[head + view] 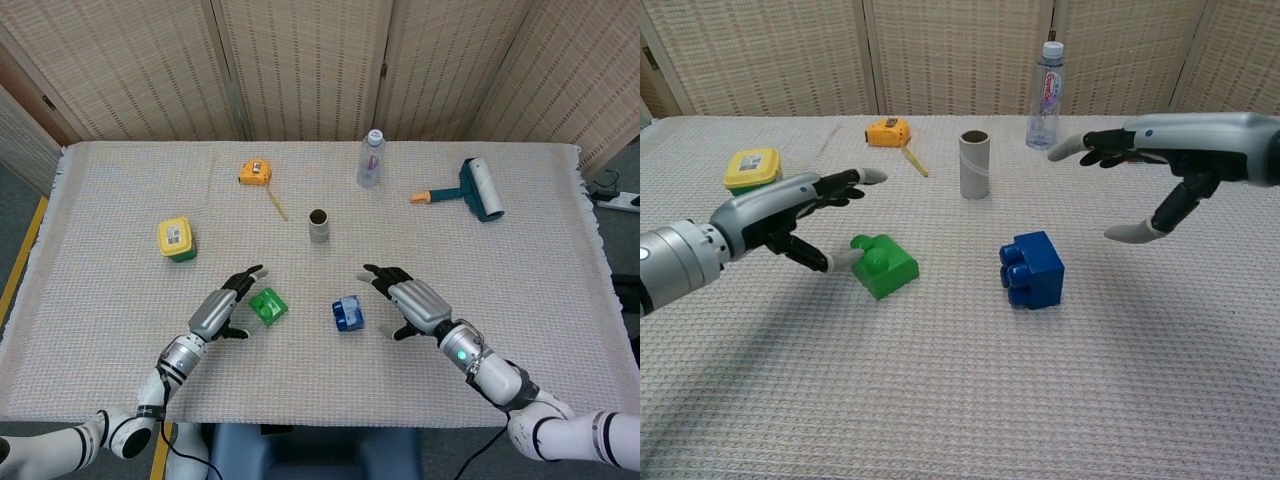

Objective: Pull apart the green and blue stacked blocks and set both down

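The green block (267,305) (883,266) lies tilted on the table, apart from the blue block (348,313) (1031,268), which rests on its side with its studs facing left. My left hand (224,306) (790,214) hovers open just left of the green block, its thumb tip close to the block. My right hand (412,302) (1160,165) is open and raised above the table, to the right of the blue block, holding nothing.
A cardboard tube (318,225) stands behind the blocks. Farther back are a clear bottle (370,158), a yellow tape measure (255,174) and a teal lint roller (474,189). A yellow-lidded green tub (176,239) sits at the left.
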